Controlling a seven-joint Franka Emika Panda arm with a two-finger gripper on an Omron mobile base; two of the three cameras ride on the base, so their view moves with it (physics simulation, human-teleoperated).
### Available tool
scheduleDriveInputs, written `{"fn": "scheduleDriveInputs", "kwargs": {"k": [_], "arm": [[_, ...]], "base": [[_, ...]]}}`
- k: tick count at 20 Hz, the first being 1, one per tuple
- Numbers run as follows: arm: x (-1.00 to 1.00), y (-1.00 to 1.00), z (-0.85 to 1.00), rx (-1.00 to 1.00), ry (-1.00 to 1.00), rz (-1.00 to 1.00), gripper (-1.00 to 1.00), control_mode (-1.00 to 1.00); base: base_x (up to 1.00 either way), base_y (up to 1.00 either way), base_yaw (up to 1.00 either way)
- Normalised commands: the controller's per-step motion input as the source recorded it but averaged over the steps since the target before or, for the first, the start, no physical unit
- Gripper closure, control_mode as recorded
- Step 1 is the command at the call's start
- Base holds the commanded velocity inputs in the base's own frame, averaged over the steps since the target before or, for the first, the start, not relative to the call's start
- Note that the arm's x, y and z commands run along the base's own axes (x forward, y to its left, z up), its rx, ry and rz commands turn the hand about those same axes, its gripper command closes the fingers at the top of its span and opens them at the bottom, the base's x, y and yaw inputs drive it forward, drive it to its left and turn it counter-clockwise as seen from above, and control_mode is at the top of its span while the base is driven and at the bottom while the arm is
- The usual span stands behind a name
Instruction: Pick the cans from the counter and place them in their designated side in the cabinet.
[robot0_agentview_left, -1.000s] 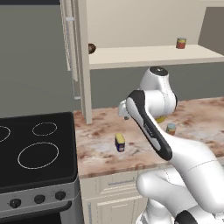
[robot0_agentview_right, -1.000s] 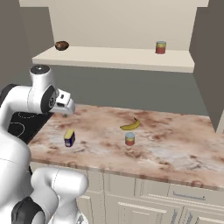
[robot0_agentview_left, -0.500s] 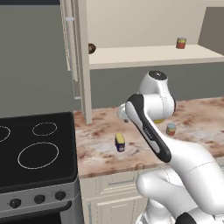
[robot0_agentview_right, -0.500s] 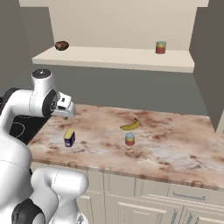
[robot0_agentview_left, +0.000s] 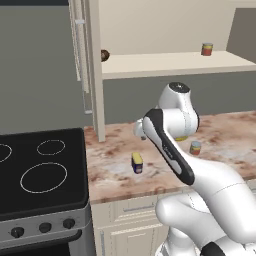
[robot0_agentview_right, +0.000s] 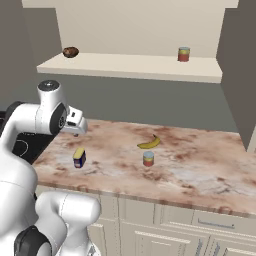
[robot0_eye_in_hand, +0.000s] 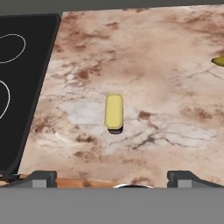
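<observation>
The dark blue can with a yellow label (robot0_agentview_left: 137, 163) (robot0_agentview_right: 79, 157) stands on the marble counter (robot0_agentview_right: 200, 170) near its stove end. From above in the hand view it shows as a yellow oblong (robot0_eye_in_hand: 113, 111). My gripper (robot0_agentview_right: 76, 132) (robot0_eye_in_hand: 113, 178) hangs open above and behind this can, with nothing between the fingers. The shorter red-orange can with a pale blue top (robot0_agentview_left: 195, 148) (robot0_agentview_right: 148, 159) stands further right on the counter, beside the banana (robot0_agentview_right: 149, 143). The cabinet shelf (robot0_agentview_left: 165, 64) (robot0_agentview_right: 130, 67) runs above the counter.
A red can (robot0_agentview_left: 206, 49) (robot0_agentview_right: 184, 54) and a brown round thing (robot0_agentview_left: 104, 55) (robot0_agentview_right: 71, 51) sit on the shelf. The black stove top (robot0_agentview_left: 40, 170) (robot0_eye_in_hand: 17, 87) borders the counter on the left. The tall cabinet door (robot0_agentview_left: 80, 45) stands open near the stove.
The hand has dipped slightly toward the counter above the blue can. The cans and the banana have not moved.
</observation>
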Motion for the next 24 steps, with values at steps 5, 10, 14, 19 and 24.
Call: {"fn": "scheduleDriveInputs", "kwargs": {"k": [5, 10, 14, 19, 24], "arm": [[0.04, 0.0, -0.08, 0.0, -0.02, 0.0, -1.0, -1.0], [0.01, 0.0, -0.15, 0.0, 0.0, 0.0, -1.0, -1.0], [0.03, 0.0, -0.16, -0.01, 0.0, 0.0, -1.0, -1.0], [0.04, 0.0, -0.13, -0.04, -0.01, 0.0, -1.0, -1.0], [0.07, 0.0, -0.1, -0.03, 0.0, 0.0, -1.0, -1.0]], "base": [[0.0, 0.0, 0.0], [0.0, 0.0, 0.0], [0.0, 0.0, 0.0], [0.0, 0.0, 0.0], [0.0, 0.0, 0.0]]}}
